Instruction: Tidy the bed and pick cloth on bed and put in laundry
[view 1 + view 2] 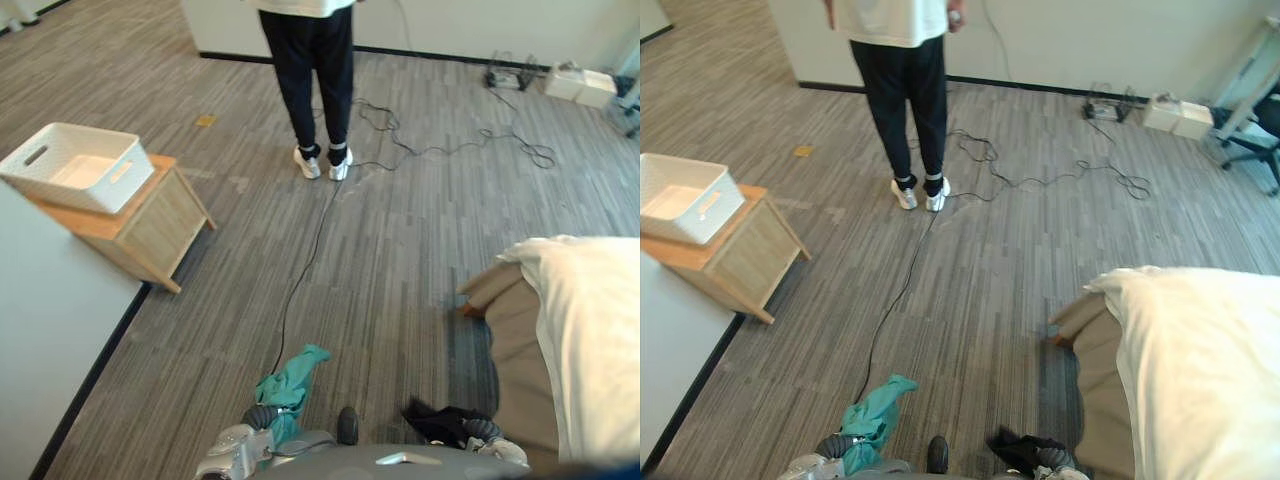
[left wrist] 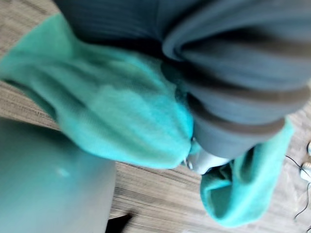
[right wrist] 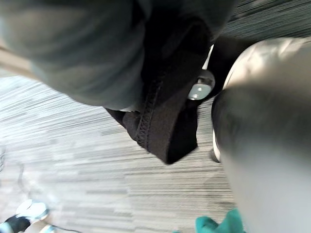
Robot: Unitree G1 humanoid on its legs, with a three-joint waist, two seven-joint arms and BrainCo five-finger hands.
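Note:
A teal cloth (image 1: 295, 375) hangs bunched from my left hand (image 1: 262, 415) low in the eye views; the left wrist view has the same teal cloth (image 2: 126, 121) wrapped round the hand's dark cover (image 2: 233, 73). My right hand (image 1: 480, 428) is shut on a black cloth (image 1: 435, 420), whose hemmed edge dangles over the floor in the right wrist view (image 3: 165, 131). The bed (image 1: 590, 340) is at the right, with a white duvet over a tan sheet (image 1: 515, 350). A white laundry basket (image 1: 75, 165) sits on a low wooden table (image 1: 150, 235) at the far left.
A person in dark trousers and white shoes (image 1: 318, 80) stands ahead on the grey floor. Cables (image 1: 450, 145) trail across the floor behind them, one running toward me. A pale wall panel (image 1: 50, 330) borders the left side, next to the table.

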